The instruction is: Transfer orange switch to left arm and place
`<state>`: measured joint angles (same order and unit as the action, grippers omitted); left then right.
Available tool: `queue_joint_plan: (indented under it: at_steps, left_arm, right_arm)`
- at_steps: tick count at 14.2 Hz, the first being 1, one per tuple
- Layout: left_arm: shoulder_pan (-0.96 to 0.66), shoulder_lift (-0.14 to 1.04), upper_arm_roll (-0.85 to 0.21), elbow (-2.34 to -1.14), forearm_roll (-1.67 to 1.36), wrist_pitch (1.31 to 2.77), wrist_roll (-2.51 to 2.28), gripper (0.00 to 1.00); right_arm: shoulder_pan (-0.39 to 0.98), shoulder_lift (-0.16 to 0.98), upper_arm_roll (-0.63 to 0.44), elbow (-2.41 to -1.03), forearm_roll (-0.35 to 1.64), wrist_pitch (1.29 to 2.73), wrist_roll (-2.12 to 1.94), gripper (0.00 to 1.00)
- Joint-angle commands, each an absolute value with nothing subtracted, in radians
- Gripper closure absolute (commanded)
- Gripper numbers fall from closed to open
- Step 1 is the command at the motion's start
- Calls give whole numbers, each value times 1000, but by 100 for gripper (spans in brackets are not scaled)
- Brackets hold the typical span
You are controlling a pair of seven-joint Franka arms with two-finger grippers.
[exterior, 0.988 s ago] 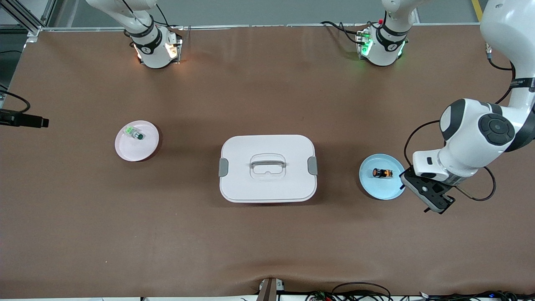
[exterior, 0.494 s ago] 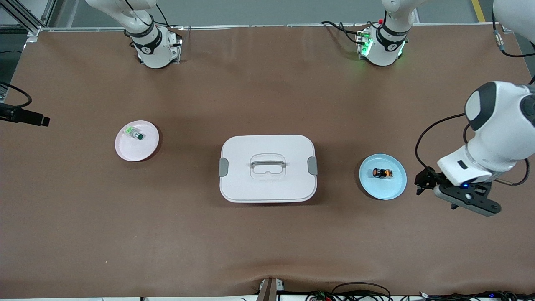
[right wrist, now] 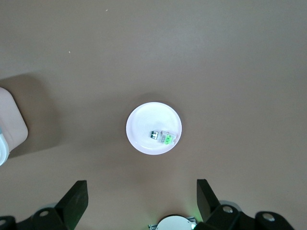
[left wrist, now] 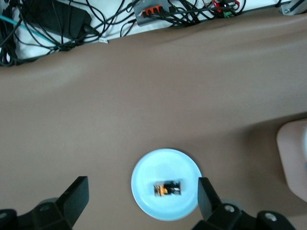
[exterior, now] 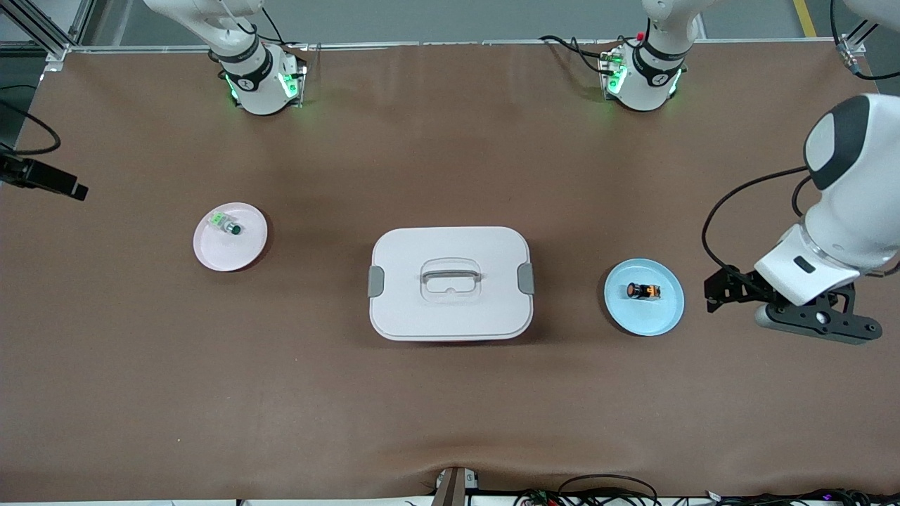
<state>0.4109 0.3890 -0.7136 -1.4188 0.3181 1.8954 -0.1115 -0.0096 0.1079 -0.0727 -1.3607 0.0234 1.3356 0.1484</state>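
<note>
The orange switch (exterior: 643, 290) lies on its side on a blue plate (exterior: 657, 316), between the box and the left arm's end of the table. The white box (exterior: 450, 281) with grey clips stands mid-table. My left gripper (exterior: 819, 323) is open and empty, up over bare table beside the blue plate, toward the left arm's end. In the left wrist view the gripper (left wrist: 142, 201) is open, with the switch (left wrist: 167, 188), the plate (left wrist: 148, 170) and a corner of the box (left wrist: 293, 158) below. My right gripper (right wrist: 141, 206) is open and empty, high up, at the left edge of the front view.
A pink plate (exterior: 235, 254) holding a green switch (exterior: 226, 224) sits toward the right arm's end; both show in the right wrist view, plate (right wrist: 144, 120) and switch (right wrist: 163, 137). Cables and a power strip (left wrist: 153, 9) lie past the table's front edge.
My left gripper has risen and has turned. The switch and plates have not moved.
</note>
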Motion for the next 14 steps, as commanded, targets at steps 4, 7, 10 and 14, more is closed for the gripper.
queue_joint_plan:
  at_steps: [4,7,10,14]
  left_arm:
    - [137,171,-352,-1431,89,1699,-124,0]
    - [4,105,-179,-1462,81,1625,-75,0]
    - [-122,35,-48,-1488,80,1542,-55,0]
    - [-155,-61,-40,-1567,77,1502,-57,0]
  right_arm:
    - [-2,49,-69,-1425,29,1358,166,0]
    - [-2,38,-69,-1436,29,1371,166,0]
    - [-3,38,-69,-1436,29,1373,167,0]
    - [-6,37,-67,-1433,32,1405,167,0]
